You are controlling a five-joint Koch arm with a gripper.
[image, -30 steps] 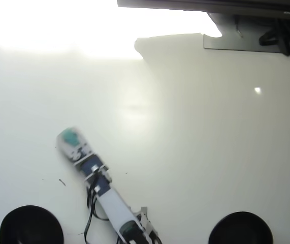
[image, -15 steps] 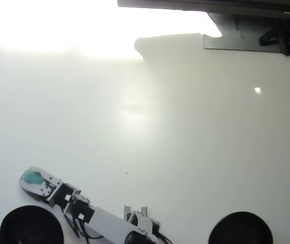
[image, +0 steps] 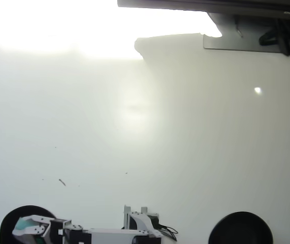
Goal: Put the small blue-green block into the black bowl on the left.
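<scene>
Gripper (image: 17,230) sits at the bottom left of the overhead view, over the black bowl (image: 12,216) there. Its white jaws point toward the left edge of the view, and a teal patch shows between and under them: this looks like the small blue-green block (image: 25,222), held at the jaws above the bowl's dark inside. So much of the block is covered by the jaws that its long axis and the way it points cannot be told. The jaws seem closed on it, with only a narrow gap showing at the tips.

Behind the gripper, the arm (image: 104,235) lies stretched low along the bottom edge, running from its base (image: 142,221) near the bottom centre out to the left. A second black bowl (image: 240,229) stands at the bottom right, well apart from the arm. The white table (image: 150,152) is washed out by glare near the top.
</scene>
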